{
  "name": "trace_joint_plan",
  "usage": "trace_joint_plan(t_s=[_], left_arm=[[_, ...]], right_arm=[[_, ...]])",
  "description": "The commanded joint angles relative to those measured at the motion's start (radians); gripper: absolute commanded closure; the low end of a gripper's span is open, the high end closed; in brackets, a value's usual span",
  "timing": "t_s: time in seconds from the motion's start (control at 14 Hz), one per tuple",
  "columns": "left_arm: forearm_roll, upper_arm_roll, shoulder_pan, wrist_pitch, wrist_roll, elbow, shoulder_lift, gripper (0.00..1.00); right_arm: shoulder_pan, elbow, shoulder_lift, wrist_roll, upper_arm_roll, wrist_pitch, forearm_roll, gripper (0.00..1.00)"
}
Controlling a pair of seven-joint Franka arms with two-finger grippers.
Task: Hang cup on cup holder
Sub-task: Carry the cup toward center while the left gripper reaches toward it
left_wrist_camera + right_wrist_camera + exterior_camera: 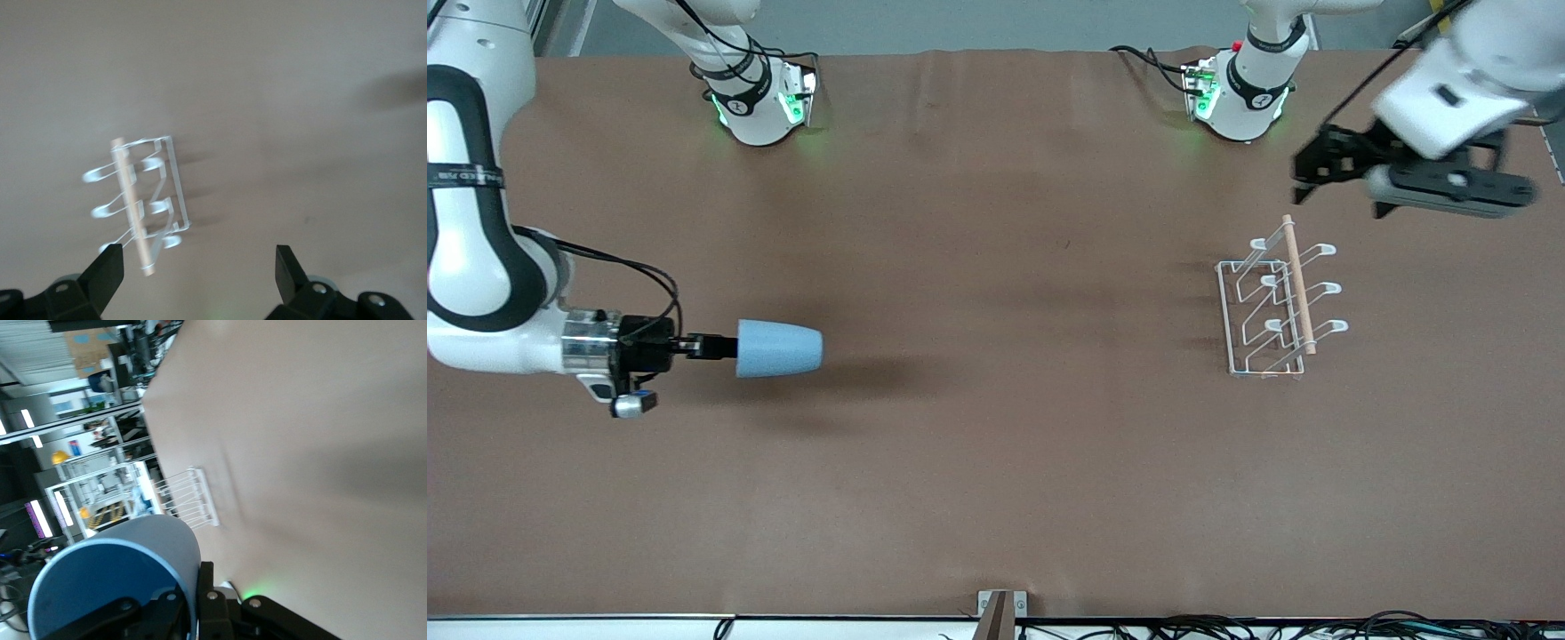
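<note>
My right gripper point(725, 347) is shut on the rim of the light blue cup point(779, 348) and holds it on its side above the table at the right arm's end, base pointing toward the holder. In the right wrist view the cup's open mouth point(107, 587) fills the corner, one finger point(204, 587) outside its wall. The white wire cup holder point(1276, 298) with its wooden dowel stands at the left arm's end; it also shows in the left wrist view point(143, 200) and the right wrist view point(190, 497). My left gripper point(1307, 182) is open and empty, up over the table just past the holder point(197, 267).
The brown table cover point(996, 462) stretches between cup and holder. Both arm bases point(760, 102) stand along the table's edge farthest from the front camera. Cables lie along the nearest edge.
</note>
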Motion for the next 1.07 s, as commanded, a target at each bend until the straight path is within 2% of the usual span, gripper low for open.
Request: trace_joint_plan(t_s=[0.0, 0.14, 0.36, 0.64, 0.86, 1.0], left_arm=[[0.001, -0.072, -0.024, 0.02, 0.002, 0.098, 0.071, 0.0], [0.002, -0.141, -0.03, 0.032, 0.002, 0.164, 0.134, 0.0], [0.002, -0.243, -0.031, 0.113, 0.002, 0.217, 0.214, 0.0], [0.004, -0.264, -0.072, 0.205, 0.004, 0.218, 0.269, 0.0], [0.01, -0.264, -0.115, 0.294, 0.004, 0.218, 0.318, 0.0], [0.01, -0.264, -0.138, 0.354, 0.004, 0.217, 0.353, 0.0]], right_arm=[[0.042, -0.041, -0.01, -0.012, -0.004, 0.0, 0.159, 1.0], [0.077, -0.042, -0.001, -0.01, -0.004, 0.0, 0.244, 1.0], [0.119, -0.038, 0.037, -0.006, -0.004, -0.026, 0.296, 1.0], [0.149, -0.034, 0.102, -0.007, 0.004, -0.063, 0.367, 1.0], [0.148, -0.019, 0.136, -0.012, 0.07, -0.057, 0.381, 1.0], [0.154, -0.009, 0.156, -0.013, 0.082, -0.055, 0.381, 0.99]])
